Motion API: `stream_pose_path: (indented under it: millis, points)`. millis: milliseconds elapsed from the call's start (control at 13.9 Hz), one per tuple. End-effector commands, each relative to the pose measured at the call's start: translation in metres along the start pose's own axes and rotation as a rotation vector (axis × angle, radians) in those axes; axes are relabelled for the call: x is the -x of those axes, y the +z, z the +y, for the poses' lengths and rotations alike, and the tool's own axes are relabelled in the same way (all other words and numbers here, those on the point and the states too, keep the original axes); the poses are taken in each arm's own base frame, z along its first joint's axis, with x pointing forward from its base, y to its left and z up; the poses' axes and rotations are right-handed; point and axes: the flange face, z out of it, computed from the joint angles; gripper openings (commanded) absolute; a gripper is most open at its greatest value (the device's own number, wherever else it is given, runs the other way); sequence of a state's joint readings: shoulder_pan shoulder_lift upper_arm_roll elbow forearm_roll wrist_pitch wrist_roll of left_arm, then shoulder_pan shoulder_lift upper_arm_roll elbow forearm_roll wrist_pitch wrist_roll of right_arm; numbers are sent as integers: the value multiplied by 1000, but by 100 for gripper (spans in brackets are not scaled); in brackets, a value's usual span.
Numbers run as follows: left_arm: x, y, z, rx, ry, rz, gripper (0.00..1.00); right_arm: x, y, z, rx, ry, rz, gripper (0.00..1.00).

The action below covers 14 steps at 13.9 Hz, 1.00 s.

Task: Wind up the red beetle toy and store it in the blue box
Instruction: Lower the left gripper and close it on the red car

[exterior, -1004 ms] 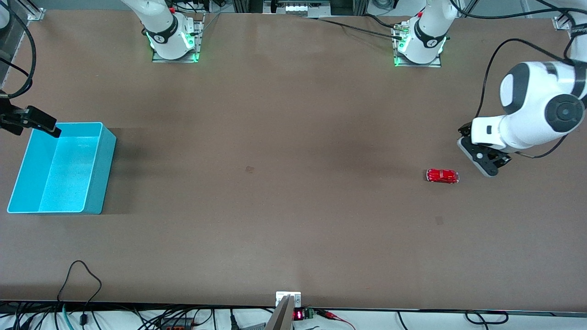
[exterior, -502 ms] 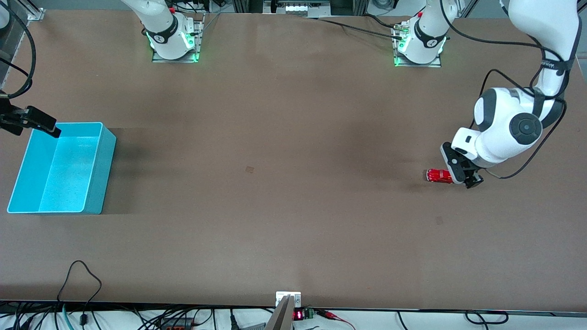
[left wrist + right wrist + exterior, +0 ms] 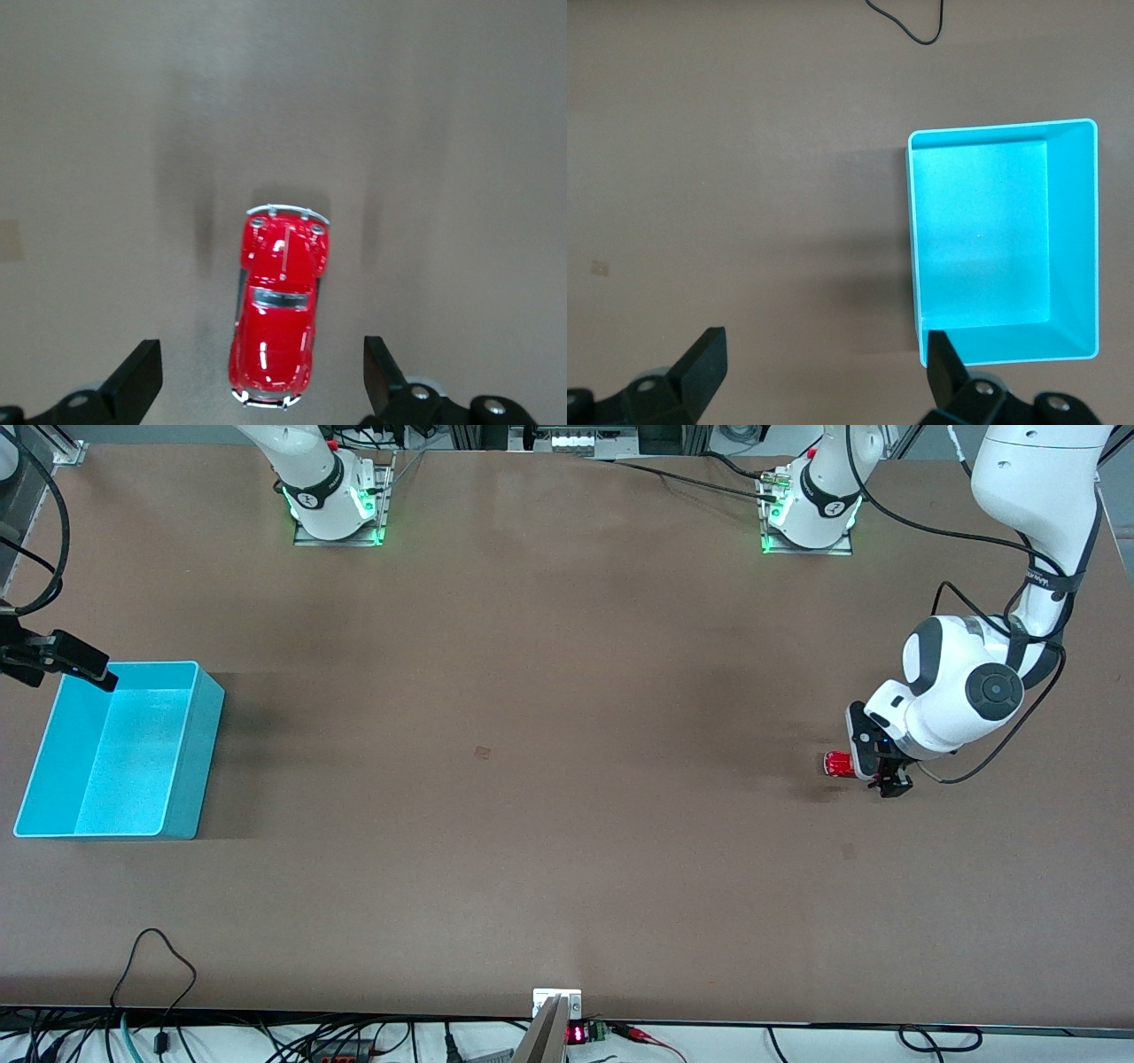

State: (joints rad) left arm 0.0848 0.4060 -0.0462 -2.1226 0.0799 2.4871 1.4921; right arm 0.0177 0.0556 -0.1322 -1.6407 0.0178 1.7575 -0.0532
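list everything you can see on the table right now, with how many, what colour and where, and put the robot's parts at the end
red beetle toy: one, glossy red with silvery ends, on the table at the left arm's end.
blue box: one, light blue, no lid, nothing in it, at the right arm's end.
table: one, brown.
left gripper: one, black fingers open, down over the toy, one finger on each side.
right gripper: one, black fingers open, waiting up beside the box.
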Motion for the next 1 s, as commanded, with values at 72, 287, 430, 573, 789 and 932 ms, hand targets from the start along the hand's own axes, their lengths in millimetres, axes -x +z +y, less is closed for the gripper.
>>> stream_pose_path:
  millis: [72,287,430,573,789,932]
  points:
    - [2,3,4,1,49,-6,100,1,-3,-1,11,-16,9,100]
    - [3,19,2,-17,50,-1,99,1,-3,-2,11,-17,12,100]
    - [2,24,2,-23,50,2,89,1,-3,-2,11,-17,12,100]
    - [2,25,2,-25,49,2,63,1,-3,-1,11,-16,10,100]
    - [-3,25,2,-24,57,2,39,1,-3,0,12,-15,10,100]
    - [-3,25,2,-25,57,2,32,1,-3,0,11,-14,10,100]
